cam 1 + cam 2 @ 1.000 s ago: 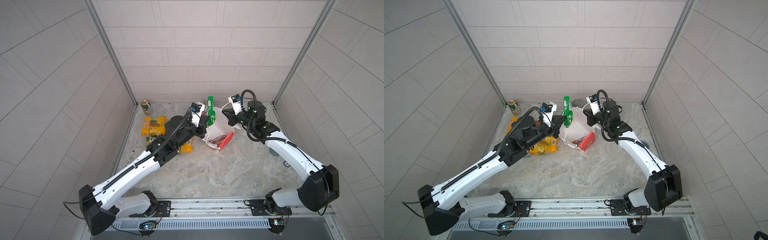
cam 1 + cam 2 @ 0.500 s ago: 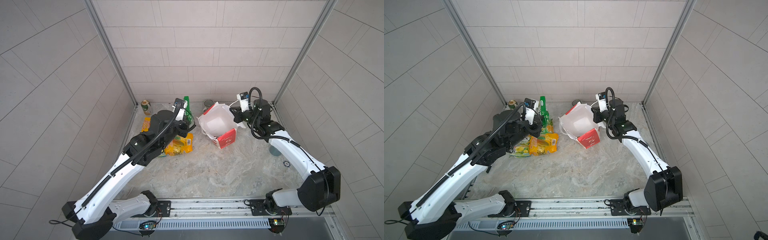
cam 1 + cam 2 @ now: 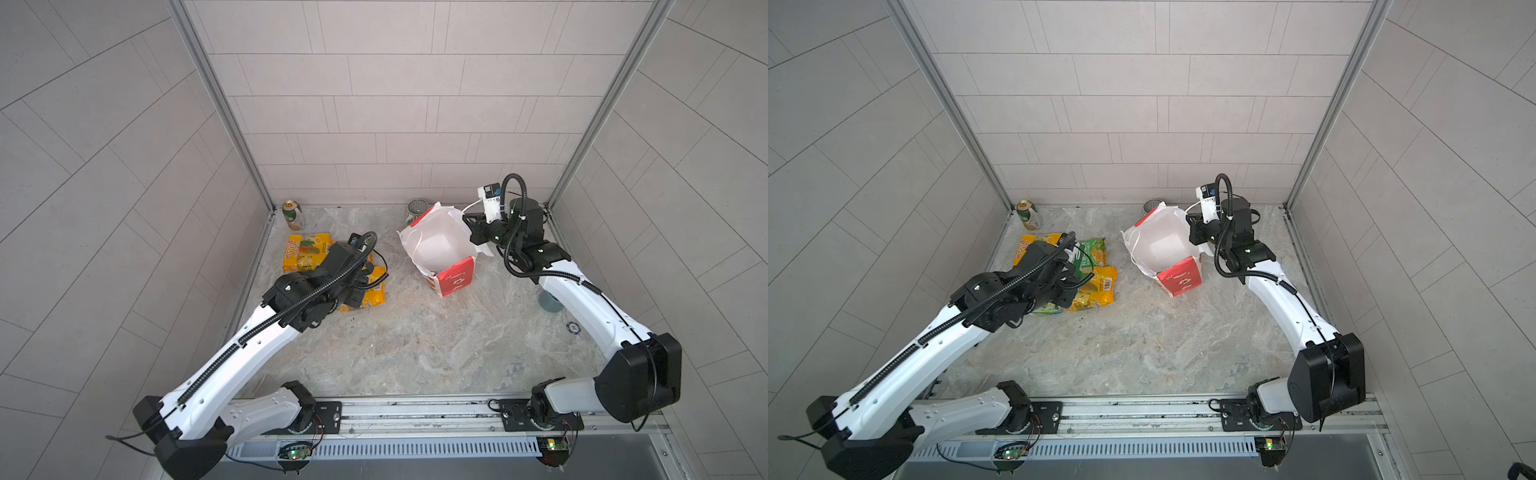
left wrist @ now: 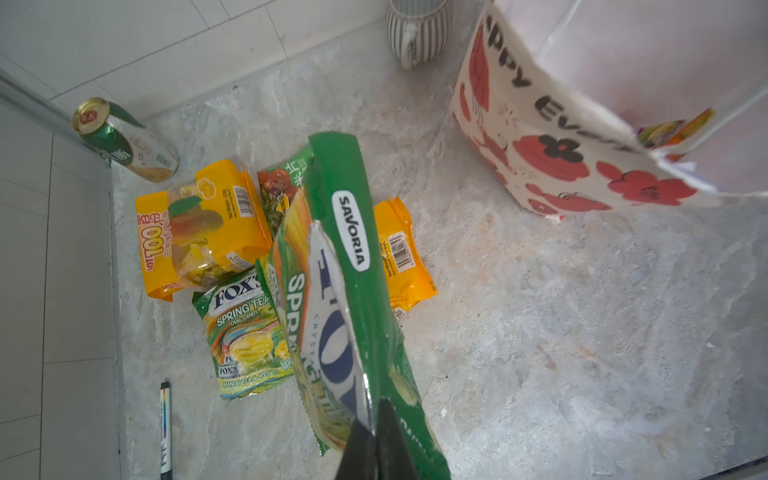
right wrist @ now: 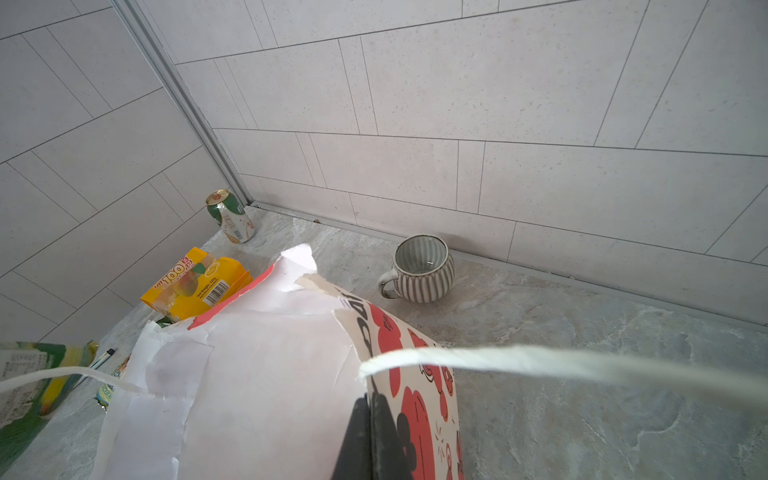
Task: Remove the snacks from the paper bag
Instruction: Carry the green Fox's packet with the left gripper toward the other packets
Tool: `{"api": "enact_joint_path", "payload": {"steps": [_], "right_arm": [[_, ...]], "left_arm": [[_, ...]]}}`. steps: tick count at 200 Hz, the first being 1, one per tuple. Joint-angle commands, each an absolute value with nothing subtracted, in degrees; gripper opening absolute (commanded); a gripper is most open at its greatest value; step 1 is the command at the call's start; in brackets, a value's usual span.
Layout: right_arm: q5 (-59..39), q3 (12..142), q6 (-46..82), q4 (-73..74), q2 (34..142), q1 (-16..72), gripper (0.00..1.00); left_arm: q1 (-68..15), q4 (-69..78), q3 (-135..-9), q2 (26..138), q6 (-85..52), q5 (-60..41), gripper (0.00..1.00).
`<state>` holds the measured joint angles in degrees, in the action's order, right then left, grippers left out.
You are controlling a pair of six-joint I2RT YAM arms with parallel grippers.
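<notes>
Left gripper (image 4: 375, 424), clamped on a green FOX'S packet (image 4: 353, 299), hangs above the snack pile (image 4: 199, 224); lower it before letting go. Right gripper (image 5: 371, 419) pinches the rim of the paper bag (image 5: 257, 395), holding it agape; an orange packet (image 4: 675, 131) shows inside.

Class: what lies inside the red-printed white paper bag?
Inside the white paper gift bag, one glossy orange-yellow snack packet peeks past the torn rim; the wall hides its rest.

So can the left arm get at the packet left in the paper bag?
Probably not yet: the left gripper is shut on the green FOX'S packet. The paper bag, held by the right gripper, stands open, though.
</notes>
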<state>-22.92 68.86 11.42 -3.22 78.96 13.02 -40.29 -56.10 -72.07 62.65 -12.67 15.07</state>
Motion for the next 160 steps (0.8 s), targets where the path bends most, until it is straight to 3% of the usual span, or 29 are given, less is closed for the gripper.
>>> {"api": "enact_joint_path", "payload": {"steps": [1,79,160], "right_arm": [[-22.4,69.7,12.6,-1.6,77.3,12.4,0.01],[-19.8,69.4,15.7,-2.7,75.3,10.9,0.01],[-17.9,68.9,18.9,-2.8,75.5,9.1,0.01]], "left_arm": [[-40.3,-53.2,-71.2,61.8,-12.9,17.7,0.0],[-37.2,-37.0,-75.7,73.3,-9.8,17.1,0.0],[-37.4,-33.9,-86.0,91.4,-13.0,17.5,0.0]]}}
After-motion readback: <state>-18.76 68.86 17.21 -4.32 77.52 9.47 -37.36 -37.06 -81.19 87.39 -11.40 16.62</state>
